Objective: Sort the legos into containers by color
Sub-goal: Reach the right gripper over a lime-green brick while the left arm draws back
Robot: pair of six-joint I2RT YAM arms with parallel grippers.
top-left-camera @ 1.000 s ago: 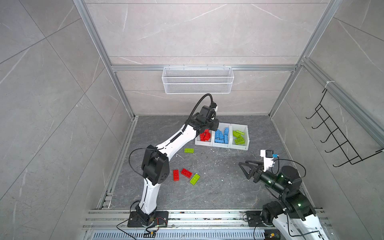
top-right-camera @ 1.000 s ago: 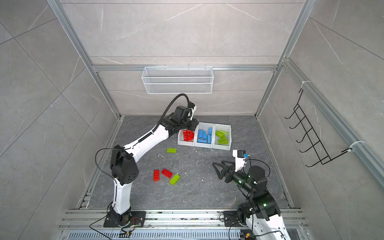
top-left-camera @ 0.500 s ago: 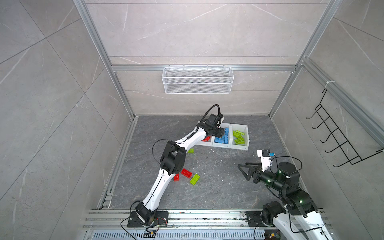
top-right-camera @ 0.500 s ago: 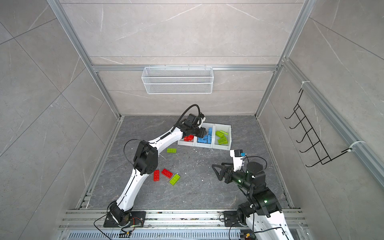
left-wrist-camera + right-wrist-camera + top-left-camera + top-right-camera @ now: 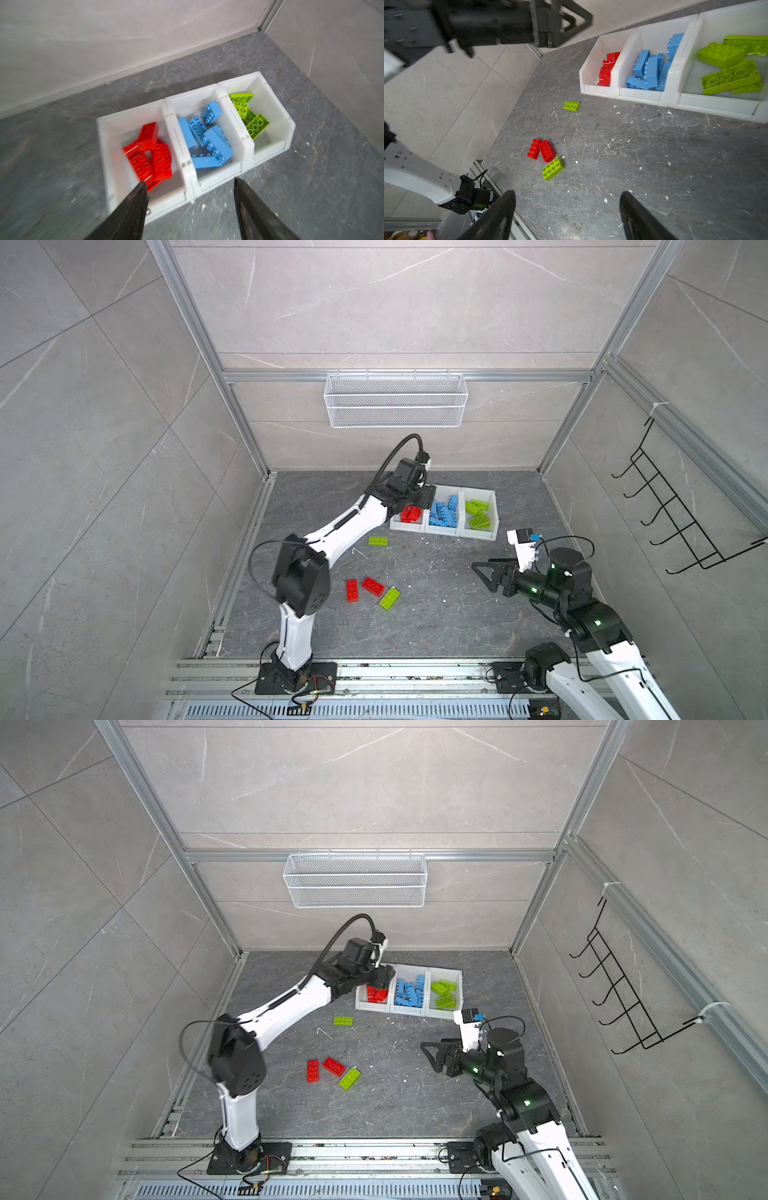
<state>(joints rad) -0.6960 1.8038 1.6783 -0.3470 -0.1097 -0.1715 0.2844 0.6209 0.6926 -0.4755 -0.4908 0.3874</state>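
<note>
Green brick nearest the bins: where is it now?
The green brick lies flat on the table in both top views, left of centre, in front of the red-brick bin, apart from the other loose bricks.

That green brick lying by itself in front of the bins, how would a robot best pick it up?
Come straight down and close the jaws on the two long side walls of the lone green brick, across its narrow width. It lies flat, studs up, with bare floor all round it.

Three white bins (image 5: pixel 188 166), red bricks (image 5: pixel 149 149), blue bricks (image 5: pixel 209 139), green bricks (image 5: pixel 252 118) inside, claw (image 5: pixel 189 181) spread
</note>
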